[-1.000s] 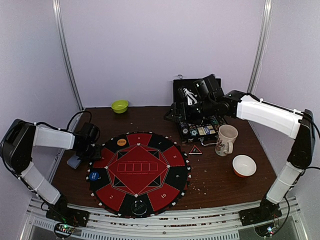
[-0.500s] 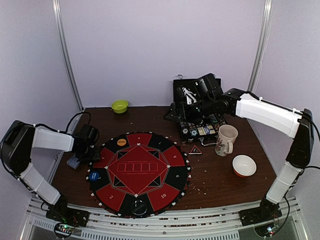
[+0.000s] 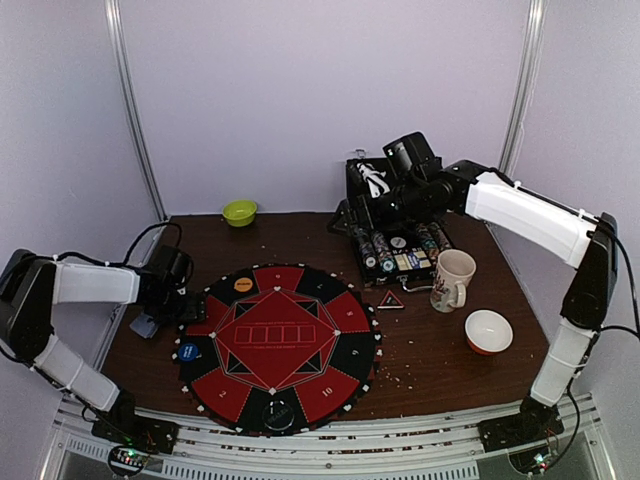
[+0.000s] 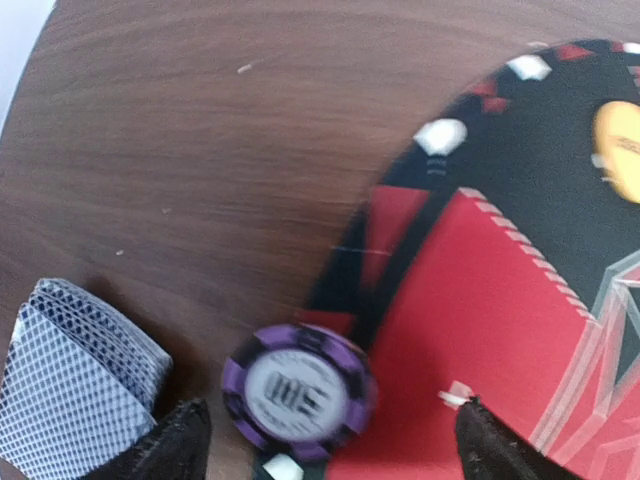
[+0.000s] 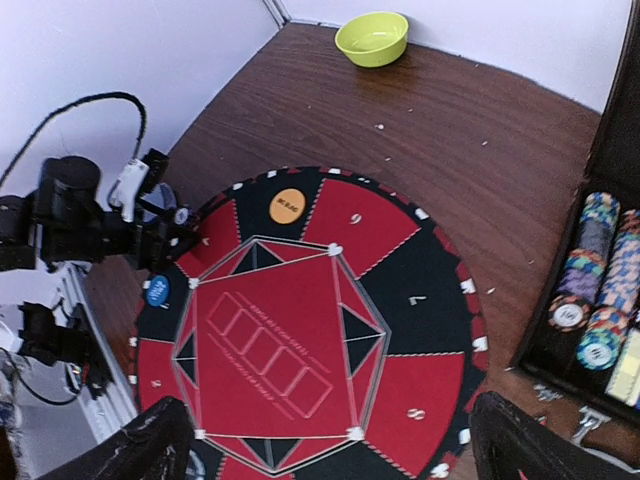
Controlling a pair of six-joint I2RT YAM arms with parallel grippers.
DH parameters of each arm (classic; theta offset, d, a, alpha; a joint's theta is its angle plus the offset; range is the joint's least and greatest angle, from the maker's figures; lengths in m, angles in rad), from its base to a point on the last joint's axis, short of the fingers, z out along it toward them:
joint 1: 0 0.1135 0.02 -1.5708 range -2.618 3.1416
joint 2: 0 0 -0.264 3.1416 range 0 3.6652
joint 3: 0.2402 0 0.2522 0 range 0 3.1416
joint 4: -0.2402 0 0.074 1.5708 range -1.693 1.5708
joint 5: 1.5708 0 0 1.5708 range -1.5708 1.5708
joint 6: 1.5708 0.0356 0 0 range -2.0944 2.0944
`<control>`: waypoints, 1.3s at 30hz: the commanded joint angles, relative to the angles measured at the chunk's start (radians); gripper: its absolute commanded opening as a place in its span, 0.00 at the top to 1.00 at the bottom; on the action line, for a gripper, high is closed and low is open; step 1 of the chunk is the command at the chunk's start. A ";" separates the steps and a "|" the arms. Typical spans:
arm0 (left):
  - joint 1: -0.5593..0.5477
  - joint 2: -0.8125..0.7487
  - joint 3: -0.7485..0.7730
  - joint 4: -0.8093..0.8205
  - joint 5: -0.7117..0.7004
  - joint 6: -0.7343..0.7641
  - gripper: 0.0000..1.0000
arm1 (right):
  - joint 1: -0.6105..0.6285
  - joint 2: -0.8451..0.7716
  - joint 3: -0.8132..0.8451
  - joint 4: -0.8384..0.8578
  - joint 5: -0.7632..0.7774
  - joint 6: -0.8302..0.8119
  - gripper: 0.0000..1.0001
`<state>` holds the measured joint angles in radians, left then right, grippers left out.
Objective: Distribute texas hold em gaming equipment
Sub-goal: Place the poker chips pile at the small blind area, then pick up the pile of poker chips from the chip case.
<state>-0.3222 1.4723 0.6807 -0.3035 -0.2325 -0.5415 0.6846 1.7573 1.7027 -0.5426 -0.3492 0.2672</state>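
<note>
Chips mostly sit in rows in the case (image 3: 400, 250) at the table's far right edge, so from above I'd judge the sharing-out barely begun. The round mat (image 3: 275, 345) carries an orange disc (image 3: 243, 284) at its far rim and a blue disc (image 3: 188, 352) at its left rim. The small triangle (image 3: 390, 299) lies just off its right rim, near the mug (image 3: 452, 280). The left claw (image 3: 193, 312) is at the mat's left rim, with the undealt deck of cards (image 3: 148, 325) beside it on the table. The right claw (image 3: 352, 215) hovers by the case. From the left wrist, the left claw gapes wide; a purple chip (image 4: 298, 392) lies flat on the mat's rim between its fingers (image 4: 180, 445), touching neither, the deck just left. From the right wrist, the right claw is spread wide and empty above the mat, so most chips and all the cards remain.
</note>
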 commanded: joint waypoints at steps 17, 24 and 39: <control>-0.007 -0.112 0.306 -0.075 0.159 0.227 0.08 | -0.192 0.485 0.318 -0.200 0.183 -1.371 0.21; -0.008 -0.071 0.323 -0.059 0.143 0.264 0.08 | -0.198 0.580 0.364 -0.150 0.257 -1.463 0.35; -0.008 -0.019 0.352 -0.055 0.139 0.305 0.08 | -0.246 0.486 0.296 -0.277 0.267 -1.536 0.30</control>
<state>-0.3271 1.4319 1.0065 -0.3752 -0.0914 -0.2623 0.4534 2.2990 2.0319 -0.7517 -0.1173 -1.2232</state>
